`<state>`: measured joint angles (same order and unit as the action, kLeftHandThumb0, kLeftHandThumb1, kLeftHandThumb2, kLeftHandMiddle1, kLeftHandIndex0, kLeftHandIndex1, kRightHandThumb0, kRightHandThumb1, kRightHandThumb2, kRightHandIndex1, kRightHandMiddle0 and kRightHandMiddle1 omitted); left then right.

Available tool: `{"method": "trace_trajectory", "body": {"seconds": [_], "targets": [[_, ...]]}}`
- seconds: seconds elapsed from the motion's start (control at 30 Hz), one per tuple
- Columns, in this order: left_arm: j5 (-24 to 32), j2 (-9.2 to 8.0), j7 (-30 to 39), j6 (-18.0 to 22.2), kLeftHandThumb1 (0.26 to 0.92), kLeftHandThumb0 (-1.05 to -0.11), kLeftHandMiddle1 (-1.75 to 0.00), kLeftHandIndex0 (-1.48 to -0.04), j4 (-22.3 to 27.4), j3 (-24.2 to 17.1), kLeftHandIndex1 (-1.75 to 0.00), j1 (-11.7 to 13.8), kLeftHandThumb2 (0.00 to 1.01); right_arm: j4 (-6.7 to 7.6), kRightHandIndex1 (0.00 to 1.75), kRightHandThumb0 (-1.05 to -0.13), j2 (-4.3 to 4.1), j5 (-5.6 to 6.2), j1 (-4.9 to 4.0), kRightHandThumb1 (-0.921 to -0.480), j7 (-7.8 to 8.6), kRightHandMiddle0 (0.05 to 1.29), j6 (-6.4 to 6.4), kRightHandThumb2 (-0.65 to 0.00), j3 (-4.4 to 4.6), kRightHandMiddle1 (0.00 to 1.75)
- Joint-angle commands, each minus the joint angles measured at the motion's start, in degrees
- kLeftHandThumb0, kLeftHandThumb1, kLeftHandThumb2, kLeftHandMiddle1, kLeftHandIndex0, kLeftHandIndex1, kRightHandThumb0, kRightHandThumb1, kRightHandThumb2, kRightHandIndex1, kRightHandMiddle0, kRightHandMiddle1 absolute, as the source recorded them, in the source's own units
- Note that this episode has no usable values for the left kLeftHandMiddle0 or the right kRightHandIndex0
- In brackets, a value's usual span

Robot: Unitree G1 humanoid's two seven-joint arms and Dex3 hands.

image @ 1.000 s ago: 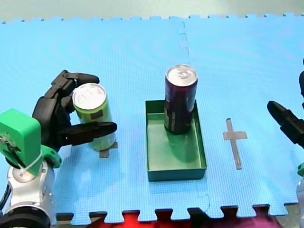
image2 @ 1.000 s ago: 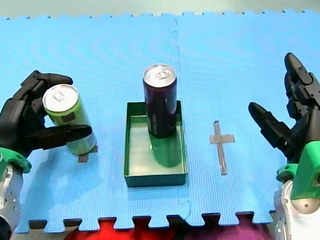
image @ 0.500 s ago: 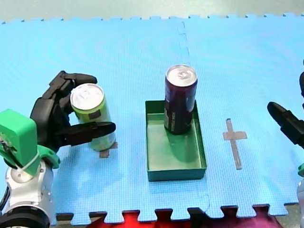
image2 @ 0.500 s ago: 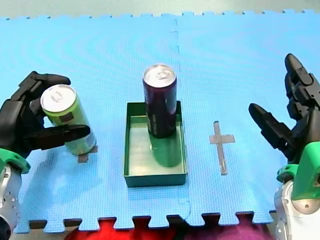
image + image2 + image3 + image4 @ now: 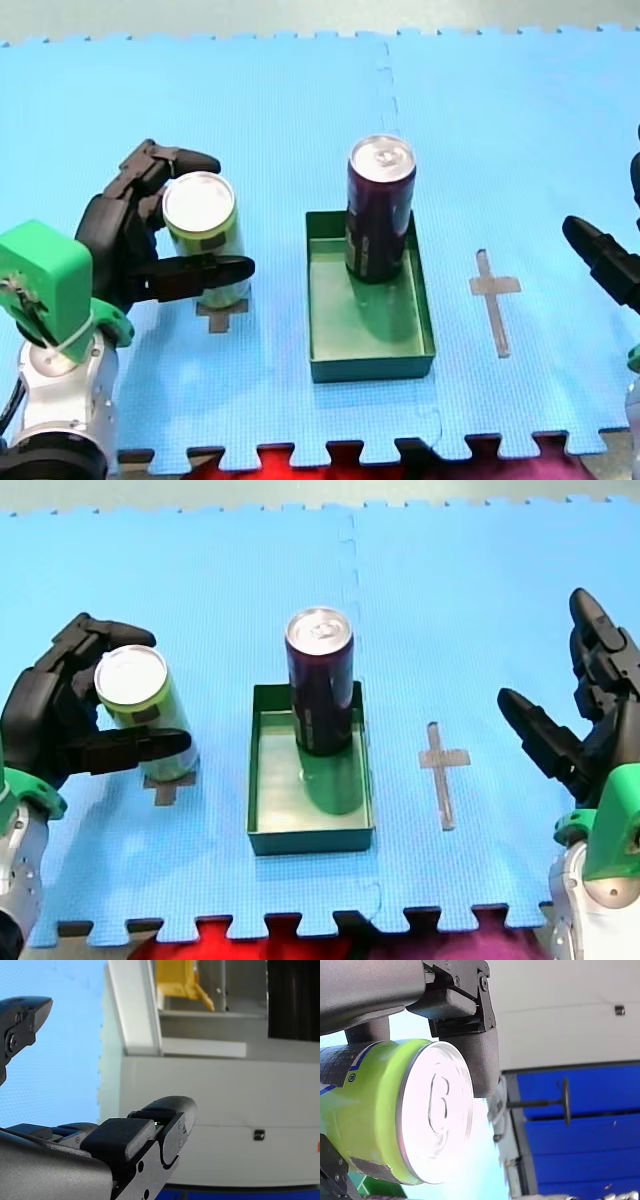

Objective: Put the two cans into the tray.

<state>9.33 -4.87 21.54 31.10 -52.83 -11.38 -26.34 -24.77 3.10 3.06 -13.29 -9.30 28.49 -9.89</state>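
L hand (image 5: pixel 135 240) closed round green can (image 5: pixel 205 240): thumb (image 5: pixel 205 272) across the front, other fingers (image 5: pixel 170 158) behind, near the rim. Can leans a bit, base by tape cross (image 5: pixel 222 318). Purple can (image 5: pixel 378 215) upright at far end of tray (image 5: pixel 372 362), well clear of those fingers, to their right. R hand (image 5: pixel 575 715) at right edge of mat (image 5: pixel 300 120), holds nothing.

Surface (image 5: pixel 300 130): light blue foam mat with a fine grain and jigsaw-toothed edges. Tray (image 5: pixel 370 365): dark green walls, paler green floor. Tall can (image 5: pixel 379 225): deep purple body, silver lid. Short can (image 5: pixel 215 250): lime-green body with a dark label patch, silver lid. Tape crosses (image 5: pixel 493 300): grey. Left hand (image 5: pixel 120 235) and right hand (image 5: pixel 585 715): black. Wrist housings (image 5: pixel 45 285): bright green.
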Motion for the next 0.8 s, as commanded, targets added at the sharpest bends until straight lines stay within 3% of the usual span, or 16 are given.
{"method": "trace_trajectory", "body": {"seconds": [0.0, 0.17, 0.77], "targets": [[0.4, -0.03, 0.3, -7.4, 0.734, -0.225, -1.75, -0.53, 15.9, 3.0, -1.75, 4.1, 0.10, 0.29, 0.00, -0.269, -0.29, -0.17, -0.03, -0.719, -0.18, 0.61, 0.06, -0.001, -0.12, 0.00], [-0.9, -0.01, -0.6, -10.9, 0.725, -0.230, -1.75, -0.53, 22.7, 4.5, -1.75, 6.2, 0.11, 0.42, 0.00, -0.263, -0.03, -0.19, 0.07, -0.720, -0.29, 0.61, 0.04, -0.001, 0.04, 0.00], [-1.5, -0.16, -2.6, -18.6, 0.701, -0.237, -1.75, -0.53, 29.9, 5.5, -1.75, 8.0, 0.12, 0.96, 0.00, -0.254, 0.23, -0.30, 0.28, -0.722, -0.27, 0.62, -0.32, -0.001, 0.14, 0.00]]}}
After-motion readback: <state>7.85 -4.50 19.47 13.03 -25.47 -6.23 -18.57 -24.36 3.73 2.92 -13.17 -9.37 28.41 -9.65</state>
